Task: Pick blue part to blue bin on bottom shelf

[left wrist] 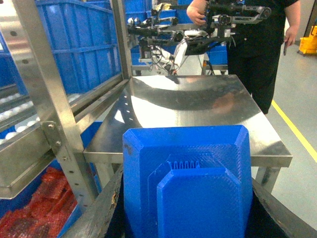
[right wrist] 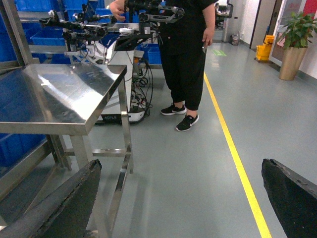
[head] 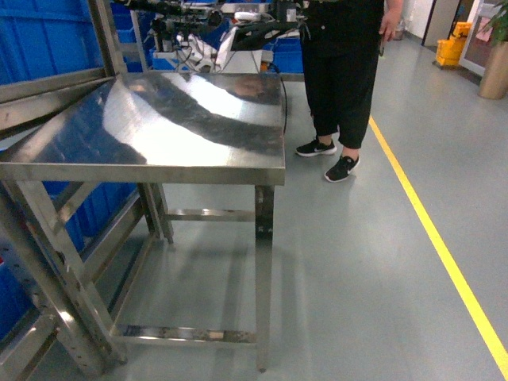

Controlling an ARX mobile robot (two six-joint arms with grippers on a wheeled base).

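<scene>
Blue part (left wrist: 190, 183) in left claw (left wrist: 188, 218), lower edge cut off.

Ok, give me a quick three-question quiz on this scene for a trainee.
1. True or false: the right gripper holds the blue part.
2. What colour is the floor line? A red, B yellow, C white.
3. Fill in: the person stands at the far end of the steel ___.

Key
1. False: the right gripper is open and empty; the left gripper holds the part.
2. B.
3. table.
</scene>
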